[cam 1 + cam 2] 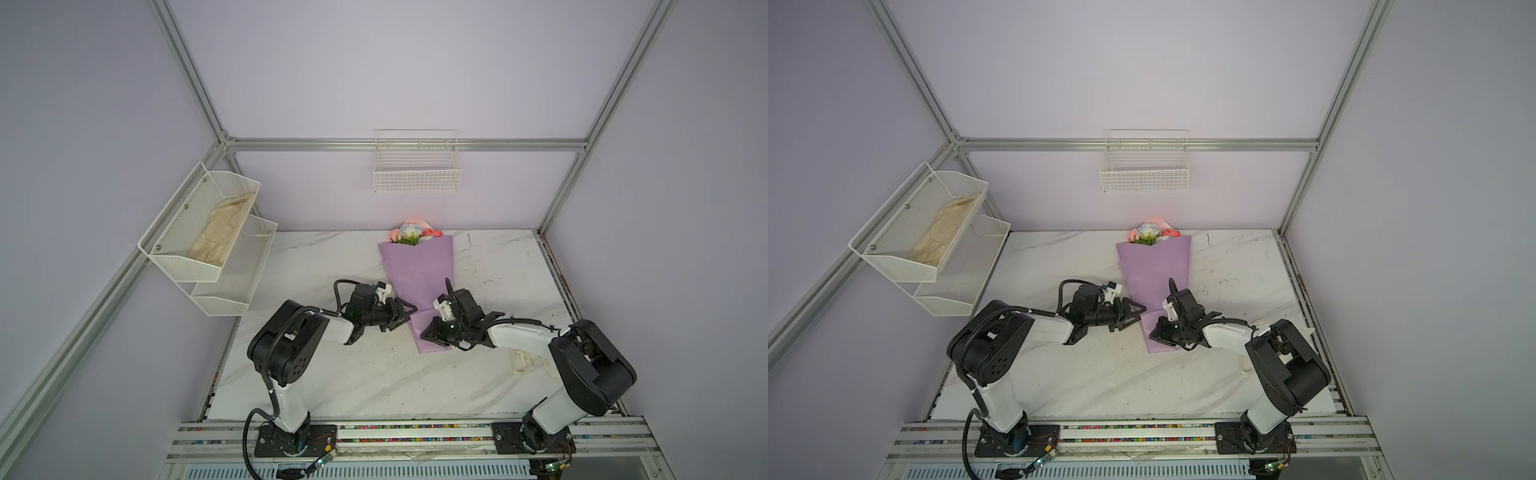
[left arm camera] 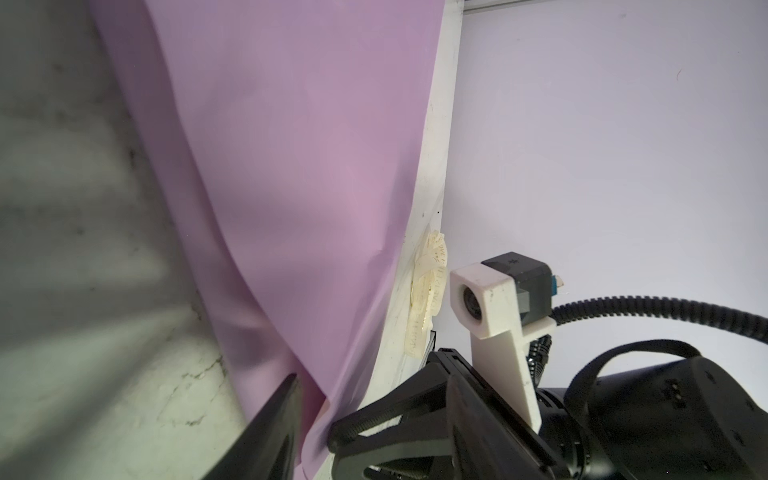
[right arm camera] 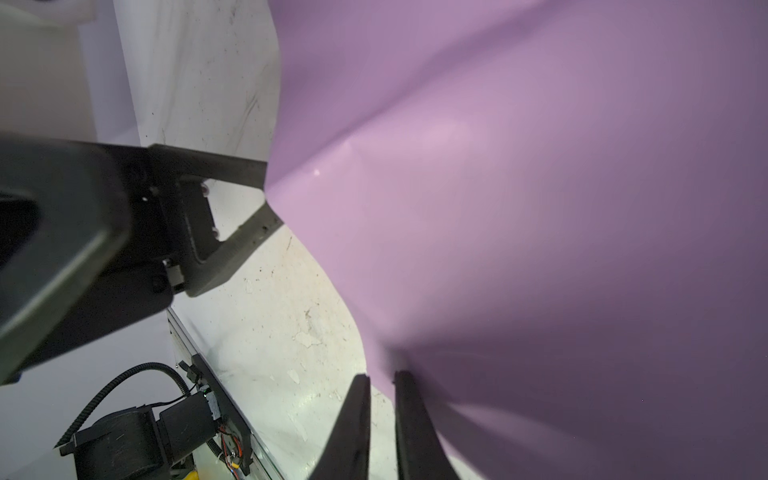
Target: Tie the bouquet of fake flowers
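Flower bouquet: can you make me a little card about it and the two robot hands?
bouquet: lying flat on the table, flowers at the far end
wrap paper: lilac, folded into a cone
left gripper: open, jaws either side of the paper's edge
right gripper: nearly shut, seems to pinch the paper's narrow end
ribbon: cream, loose on the table, not tied on

Lilac walls (image 1: 415, 62) enclose a white marble-patterned desk (image 1: 332, 374), framed by aluminium posts (image 1: 189, 70). A wire basket (image 1: 417, 180) hangs on the back wall. A two-tier mesh shelf (image 1: 187, 266) on the left wall holds a cream cloth (image 1: 220, 237). A slotted rail (image 1: 415, 436) runs along the desk's front edge.
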Robot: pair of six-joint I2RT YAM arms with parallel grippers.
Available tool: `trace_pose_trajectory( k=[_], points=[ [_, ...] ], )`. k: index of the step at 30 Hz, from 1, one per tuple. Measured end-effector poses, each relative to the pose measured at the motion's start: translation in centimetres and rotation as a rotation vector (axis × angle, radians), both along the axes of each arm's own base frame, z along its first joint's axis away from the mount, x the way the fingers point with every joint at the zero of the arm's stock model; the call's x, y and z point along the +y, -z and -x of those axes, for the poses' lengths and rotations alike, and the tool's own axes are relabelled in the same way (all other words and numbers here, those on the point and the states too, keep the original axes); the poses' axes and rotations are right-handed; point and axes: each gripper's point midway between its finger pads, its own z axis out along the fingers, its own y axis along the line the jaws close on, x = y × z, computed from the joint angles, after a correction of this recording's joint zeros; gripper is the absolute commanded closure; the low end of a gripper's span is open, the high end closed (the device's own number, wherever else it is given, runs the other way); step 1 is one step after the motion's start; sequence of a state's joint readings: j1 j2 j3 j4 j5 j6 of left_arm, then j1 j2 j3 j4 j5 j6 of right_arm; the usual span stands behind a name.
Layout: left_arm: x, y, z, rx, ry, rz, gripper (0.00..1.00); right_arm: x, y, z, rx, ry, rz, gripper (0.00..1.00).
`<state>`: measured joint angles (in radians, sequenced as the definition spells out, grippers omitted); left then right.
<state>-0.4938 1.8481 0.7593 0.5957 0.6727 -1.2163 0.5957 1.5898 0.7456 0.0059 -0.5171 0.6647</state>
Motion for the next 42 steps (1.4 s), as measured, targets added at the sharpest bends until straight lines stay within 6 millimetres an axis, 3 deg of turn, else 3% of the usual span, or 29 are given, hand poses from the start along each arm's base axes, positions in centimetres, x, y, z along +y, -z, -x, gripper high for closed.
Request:
trace_pose_trajectory(
  k=[4,15,20,25,28,31,36,42],
  points=[
    [0.0,0.8,-0.1,0.017,-0.010,-0.007,0.48,0.0,0.1,0.0,-0.002,0.000,-0.001,0.83],
    [-0.1,3.3,0.0,0.062,-0.012,-0.024,0.87,-0.2,0.7,0.5,0.006,0.001,-0.005,0.82],
    [0.1,4.3,0.2,0.069,-0.005,-0.049,0.98,-0.1,0.0,0.7,0.004,-0.001,-0.023,0.81],
    [0.5,5.2,0.7,0.055,0.020,-0.101,1.00,-0.6,-2.9,0.6,-0.050,0.022,-0.080,0.80],
    [0.6,5.3,1.0,0.042,0.035,-0.123,1.00,-1.1,-3.6,0.4,-0.064,0.041,-0.093,0.82],
    [0.7,5.0,1.2,0.021,0.050,-0.135,1.00,-1.3,-3.0,0.5,-0.044,0.040,-0.088,0.84],
    [0.7,5.0,1.3,-0.005,0.074,-0.147,0.99,-1.1,-0.3,1.6,0.040,0.009,-0.076,0.84],
    [0.2,4.1,0.3,-0.060,0.102,-0.164,0.96,-1.3,2.1,2.4,0.091,-0.004,-0.059,0.85]
  ],
)
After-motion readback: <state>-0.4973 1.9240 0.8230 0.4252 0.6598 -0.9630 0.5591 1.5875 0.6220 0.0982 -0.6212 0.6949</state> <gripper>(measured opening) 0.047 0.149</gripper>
